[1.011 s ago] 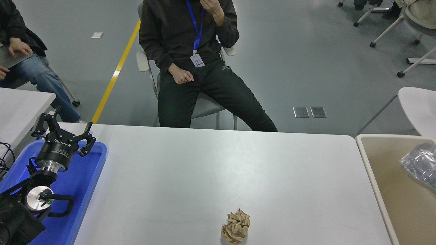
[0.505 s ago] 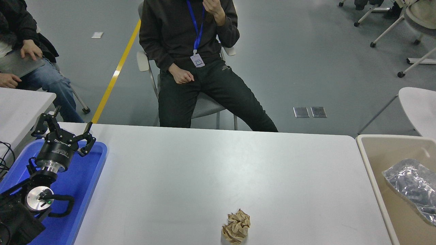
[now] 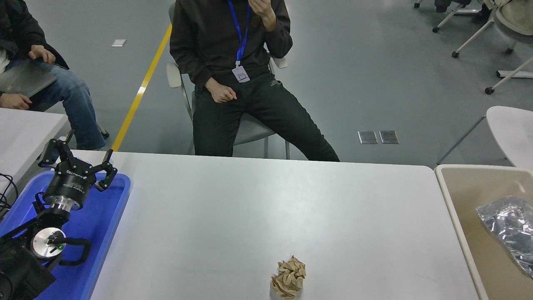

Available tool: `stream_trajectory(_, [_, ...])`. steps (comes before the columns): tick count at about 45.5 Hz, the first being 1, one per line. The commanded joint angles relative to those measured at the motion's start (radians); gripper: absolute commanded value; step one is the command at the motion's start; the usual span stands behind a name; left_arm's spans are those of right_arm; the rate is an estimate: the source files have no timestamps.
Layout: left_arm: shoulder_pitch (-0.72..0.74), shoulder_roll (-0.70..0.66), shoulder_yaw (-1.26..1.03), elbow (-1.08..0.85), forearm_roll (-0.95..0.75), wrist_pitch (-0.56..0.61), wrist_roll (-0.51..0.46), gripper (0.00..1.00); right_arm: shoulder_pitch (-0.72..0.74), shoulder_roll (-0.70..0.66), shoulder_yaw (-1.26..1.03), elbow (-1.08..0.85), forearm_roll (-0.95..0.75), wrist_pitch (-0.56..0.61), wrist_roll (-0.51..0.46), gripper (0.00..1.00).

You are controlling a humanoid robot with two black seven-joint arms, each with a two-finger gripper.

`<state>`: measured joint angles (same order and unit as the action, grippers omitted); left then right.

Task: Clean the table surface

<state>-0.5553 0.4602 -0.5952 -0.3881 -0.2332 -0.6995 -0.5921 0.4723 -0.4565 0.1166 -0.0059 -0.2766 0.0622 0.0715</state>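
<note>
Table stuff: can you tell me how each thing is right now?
table surface: mostly bare, one paper wad left on it.
crumpled brown paper: balled up, near the front edge.
beige bin: open, clear plastic bag hanging in it, held by the right gripper.
blue tray: at the table's left end.
left gripper: open, parked above the tray.

White lettering runs across the black body of the left gripper (image 3: 77,162), at about nine o'clock in the head view, but it is only partly legible (a maker's mark, by the look of it). A small logo shows on the dark trousers (image 3: 272,83) of the seated person at twelve o'clock, unreadable. No other text, number or sign can be read.
</note>
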Motion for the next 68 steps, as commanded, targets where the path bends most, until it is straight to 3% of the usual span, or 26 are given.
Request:
stream_trajectory(1, [0.000,0.000,0.000,0.000,0.000,0.000,0.000,1.00,0.003,0.012,0.001,0.000,0.016,-0.031,-0.013,0.00])
stream_trajectory(21, [0.000,0.000,0.000,0.000,0.000,0.000,0.000,1.00,0.028,0.015,-0.003,-0.002,0.037,-0.038,-0.013,0.00])
stream_trajectory(22, [0.000,0.000,0.000,0.000,0.000,0.000,0.000,1.00,0.029,0.015,-0.003,-0.002,0.037,-0.038,-0.013,0.06])
stream_trajectory(25, [0.000,0.000,0.000,0.000,0.000,0.000,0.000,1.00,0.032,0.010,-0.003,-0.003,0.037,-0.041,-0.013,0.73])
stream_trajectory(26, [0.000,0.000,0.000,0.000,0.000,0.000,0.000,1.00,0.032,0.010,-0.005,-0.005,0.037,-0.041,-0.013,0.80])
stream_trajectory(30, [0.000,0.000,0.000,0.000,0.000,0.000,0.000,1.00,0.032,0.013,-0.003,-0.017,0.039,-0.045,-0.013,0.90])
stream_trajectory(49, [0.000,0.000,0.000,0.000,0.000,0.000,0.000,1.00,0.040,0.007,-0.002,-0.019,0.040,-0.041,-0.015,0.94])
stream_trajectory(61, [0.000,0.000,0.000,0.000,0.000,0.000,0.000,1.00,0.071,-0.017,0.001,-0.019,0.145,-0.027,-0.015,0.96])
stream_trajectory(68, [0.000,0.000,0.000,0.000,0.000,0.000,0.000,1.00,0.072,-0.070,0.132,0.009,0.154,0.004,-0.013,0.96])
